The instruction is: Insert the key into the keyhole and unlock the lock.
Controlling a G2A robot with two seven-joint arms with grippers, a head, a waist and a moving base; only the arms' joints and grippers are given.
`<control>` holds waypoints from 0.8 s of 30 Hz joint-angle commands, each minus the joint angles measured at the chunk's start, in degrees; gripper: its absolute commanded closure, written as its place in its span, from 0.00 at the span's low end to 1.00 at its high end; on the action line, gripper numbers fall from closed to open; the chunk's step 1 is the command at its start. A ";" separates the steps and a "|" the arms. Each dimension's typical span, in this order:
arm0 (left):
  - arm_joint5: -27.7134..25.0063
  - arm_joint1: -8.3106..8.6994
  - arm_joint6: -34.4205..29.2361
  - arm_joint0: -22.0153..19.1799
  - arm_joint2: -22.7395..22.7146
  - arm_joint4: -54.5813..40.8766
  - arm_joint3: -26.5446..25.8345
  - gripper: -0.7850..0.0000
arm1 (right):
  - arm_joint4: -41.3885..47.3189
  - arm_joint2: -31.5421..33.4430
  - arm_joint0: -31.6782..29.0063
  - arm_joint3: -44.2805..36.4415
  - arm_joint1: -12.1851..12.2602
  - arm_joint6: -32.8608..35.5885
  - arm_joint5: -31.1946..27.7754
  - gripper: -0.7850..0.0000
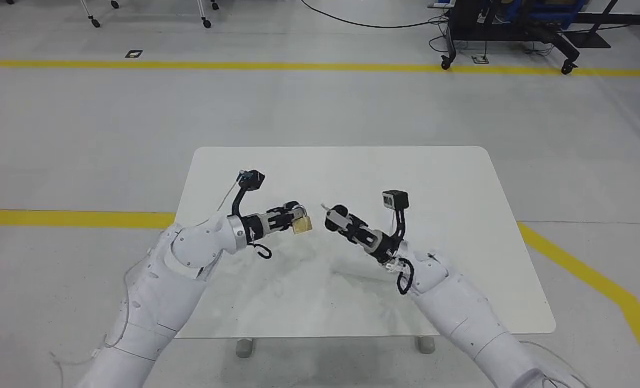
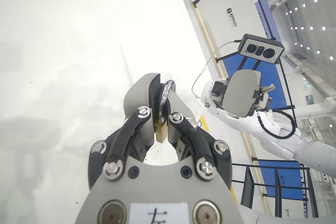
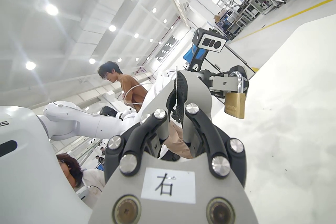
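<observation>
Evidently left end effector (image 2: 163, 96) clamps lock (image 3: 234, 105), right end effector (image 3: 179, 89) pinches key (image 2: 267, 89), visible from left wrist

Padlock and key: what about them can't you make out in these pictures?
keyhole: top view, padlock too small; right wrist view, its underside turned away.
key: right wrist view, hidden between the pads of the right gripper.
padlock body: left wrist view, mostly behind the fingers of the left gripper.

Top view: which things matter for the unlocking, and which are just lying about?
Job: padlock in the left gripper; key in the right gripper.
Not the job: table, floor cable, wheeled frame behind.
</observation>
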 commanded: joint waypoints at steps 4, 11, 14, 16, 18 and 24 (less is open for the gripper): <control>3.50 -0.98 1.22 0.42 0.17 -12.71 2.75 1.00 | 0.04 -0.34 -1.01 -1.58 -0.06 0.02 0.99 1.00; 14.38 -3.10 -4.72 -6.01 2.26 -31.12 13.20 1.00 | -7.58 6.17 -5.39 -4.40 1.82 -2.68 1.04 1.00; 14.96 -3.37 -5.77 -7.40 3.21 -30.80 13.84 1.00 | -10.13 7.55 -5.97 -5.06 2.17 -3.34 1.33 1.00; 14.96 -3.37 -5.77 -7.40 3.21 -30.80 13.84 1.00 | -10.13 7.55 -5.97 -5.06 2.17 -3.34 1.33 1.00; 14.96 -3.37 -5.77 -7.40 3.21 -30.80 13.84 1.00 | -10.13 7.55 -5.97 -5.06 2.17 -3.34 1.33 1.00; 19.80 -3.60 -3.81 -5.67 3.07 -34.11 14.54 1.00 | -20.27 9.89 -4.92 -6.20 2.41 -5.85 1.85 1.00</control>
